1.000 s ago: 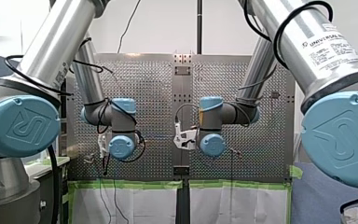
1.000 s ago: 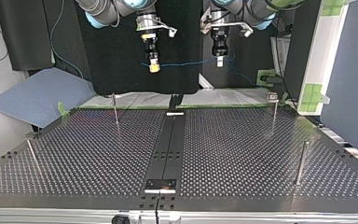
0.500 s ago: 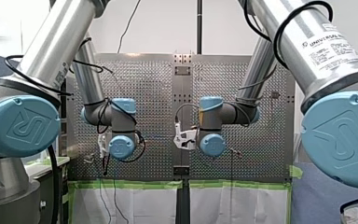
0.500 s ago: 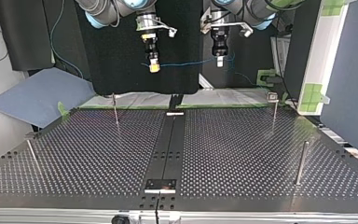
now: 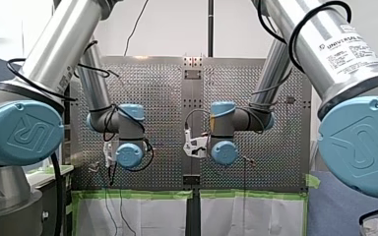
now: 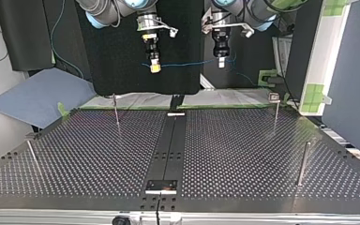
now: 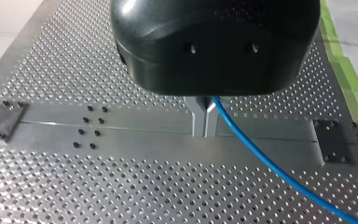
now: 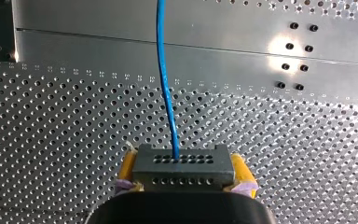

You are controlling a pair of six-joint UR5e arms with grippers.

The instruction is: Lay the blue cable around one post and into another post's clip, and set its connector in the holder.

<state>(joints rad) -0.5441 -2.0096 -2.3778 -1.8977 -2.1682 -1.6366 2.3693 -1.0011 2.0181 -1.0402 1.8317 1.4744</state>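
In the top view both grippers hang high above the table's far edge. The thin blue cable (image 6: 187,63) is stretched between them. My right gripper (image 6: 155,69), at that view's left, shows yellow pads. In the right wrist view, my right gripper (image 8: 182,183) is shut on the dark connector block (image 8: 182,167), and the blue cable (image 8: 166,79) leaves the block's face ahead of it. My left gripper (image 6: 221,63) is at the top view's right. In the left wrist view, its metal fingers (image 7: 204,111) are shut on the cable (image 7: 279,171), which trails off to one side below them.
Thin posts stand on the perforated table (image 6: 243,154): one (image 6: 116,110) far left, one with a small head (image 6: 275,112) far right, a thicker one (image 6: 303,164) near right, a leaning one (image 6: 33,157) near left. A dark centre rail (image 6: 171,145) carries a small plate (image 6: 161,186).
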